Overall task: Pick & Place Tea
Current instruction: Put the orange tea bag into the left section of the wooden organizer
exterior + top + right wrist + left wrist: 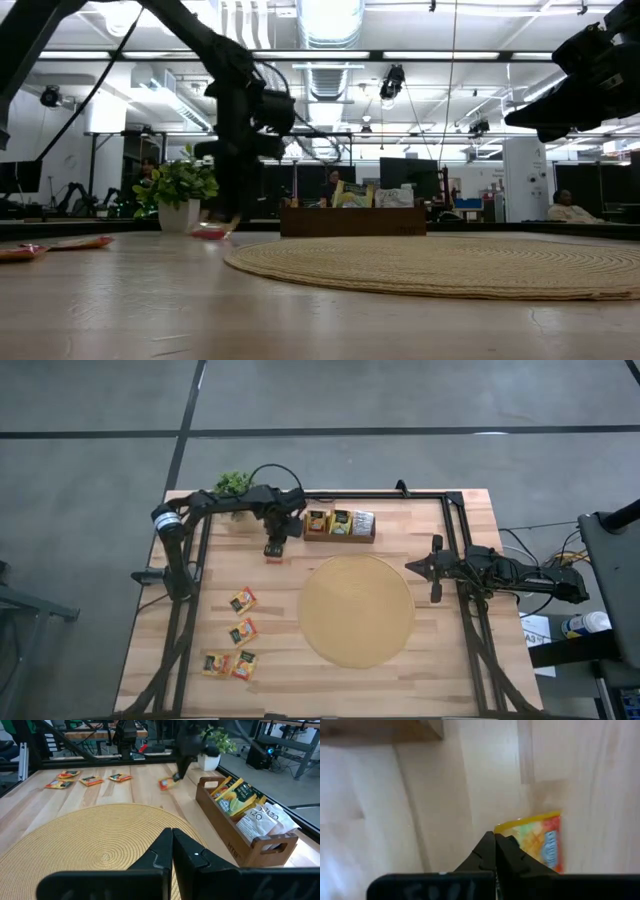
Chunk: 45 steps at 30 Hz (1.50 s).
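the left gripper (pixel 274 550) was pinched on the edge of an orange-red tea sachet (pixel 540 842) held a little above the table (pixel 450 670) just beside the wooden tray (pixel 340 536), on the plant (pixel 233 484) side. to do this well, i judged it should lift straight up, check the thin packet hadn't slipped, then carry it over the matching tray slot before letting go. the left arm reached in from the table's far left corner, wrist bent steeply down. the right gripper (pixel 412 567) waited with fingers together past the round woven mat (pixel 357 610). four more sachets (pixel 243 600) lay near the left edge.
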{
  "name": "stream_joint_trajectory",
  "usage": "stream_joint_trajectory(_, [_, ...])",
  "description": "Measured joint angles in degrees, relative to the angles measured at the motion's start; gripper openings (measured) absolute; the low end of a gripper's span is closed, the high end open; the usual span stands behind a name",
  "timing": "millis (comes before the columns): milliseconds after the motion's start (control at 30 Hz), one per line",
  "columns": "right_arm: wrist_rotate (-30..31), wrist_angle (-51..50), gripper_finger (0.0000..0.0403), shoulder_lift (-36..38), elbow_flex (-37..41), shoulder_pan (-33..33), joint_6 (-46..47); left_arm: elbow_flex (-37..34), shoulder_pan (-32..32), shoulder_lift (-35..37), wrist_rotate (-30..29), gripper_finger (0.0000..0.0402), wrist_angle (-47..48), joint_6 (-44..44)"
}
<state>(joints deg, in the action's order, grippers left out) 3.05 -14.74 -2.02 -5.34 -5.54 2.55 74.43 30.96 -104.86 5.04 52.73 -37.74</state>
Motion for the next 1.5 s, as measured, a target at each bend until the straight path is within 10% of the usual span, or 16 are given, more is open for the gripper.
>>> stream_joint_trajectory(533, [0.0,-0.02,0.0009,0.0,0.0,0.02,0.0,18.06,-1.99,0.11,-3.58,0.0,6.35,0.58])
stream_joint_trajectory(900, [0.0,0.0,0.0009,0.0,0.0,0.02,0.0,15.88,-1.53,-0.83,-8.3,0.0006,4.44,5.56])
stream_joint_trajectory(1500, [0.0,-0.02,0.0009,0.0,0.0,0.0,0.0,13.31,5.15,-0.81,5.57,0.023,4.92,6.01])
